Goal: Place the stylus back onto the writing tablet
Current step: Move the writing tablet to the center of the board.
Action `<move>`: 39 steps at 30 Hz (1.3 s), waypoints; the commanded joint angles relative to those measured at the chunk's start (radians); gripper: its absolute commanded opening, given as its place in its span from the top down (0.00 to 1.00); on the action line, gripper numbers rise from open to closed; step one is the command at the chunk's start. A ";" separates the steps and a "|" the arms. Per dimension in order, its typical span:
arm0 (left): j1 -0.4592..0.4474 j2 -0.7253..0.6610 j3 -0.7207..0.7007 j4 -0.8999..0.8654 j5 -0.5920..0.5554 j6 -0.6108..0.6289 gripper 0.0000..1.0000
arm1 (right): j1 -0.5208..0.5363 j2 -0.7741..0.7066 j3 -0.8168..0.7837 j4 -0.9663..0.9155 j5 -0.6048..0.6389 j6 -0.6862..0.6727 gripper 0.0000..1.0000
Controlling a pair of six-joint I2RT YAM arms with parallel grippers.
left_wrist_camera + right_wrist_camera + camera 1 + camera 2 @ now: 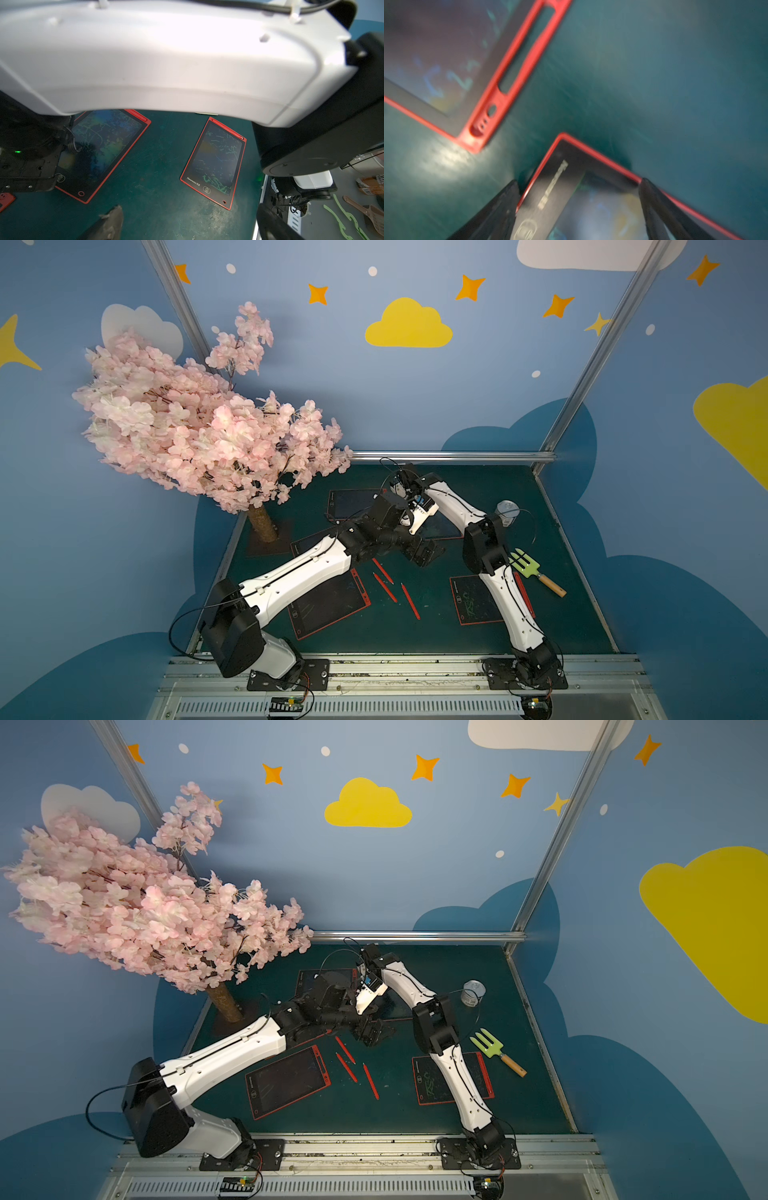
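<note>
The right gripper (579, 181) hangs low with its fingers (500, 207) spread wide, one on either side of the corner of a tablet (550, 187). Nothing is clamped, and through the blur I cannot tell whether the tips touch the red rim. Just beyond the fingertips lies a second tablet (436, 52) whose side slot (527, 47) is empty. That is likely why this arm is here: it looks set to steady a tablet so a pen can be pressed home. The left gripper (428, 552) is also wide open and empty. Three red pens (384, 588) lie loose on the green mat (436, 635) just short of its fingers, towards the robot, apart from each other and from every tablet, so none is picked up yet. A nearer tablet (214, 162) seems to have its pen already docked along one edge.

The left arm (299, 576) stretches long and low across the mat, with its wrist out past the pens. The right arm (511, 605) rises to a high elbow, runs out to the far side, then folds back and down so its wrist sits close over the left one. That crowding looks like the main risk for the next reach
</note>
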 commanded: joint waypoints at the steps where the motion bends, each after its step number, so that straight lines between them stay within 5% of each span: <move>1: 0.004 -0.004 0.014 0.010 0.017 -0.006 0.01 | -0.013 -0.015 -0.051 -0.194 0.052 -0.028 0.14; 15: 0.004 -0.009 0.011 0.014 0.027 -0.015 0.00 | -0.083 -0.187 -0.317 -0.142 -0.073 0.013 0.18; 23: 0.004 -0.013 0.008 0.013 0.019 -0.006 0.01 | -0.139 -0.218 -0.230 -0.074 -0.123 0.131 0.23; 32: 0.004 -0.008 0.009 0.014 0.020 -0.008 0.01 | -0.154 -0.084 -0.013 -0.045 -0.101 0.191 0.18; 39: 0.005 -0.007 0.008 0.014 0.016 -0.005 0.01 | -0.155 -0.049 -0.028 0.097 -0.067 0.218 0.10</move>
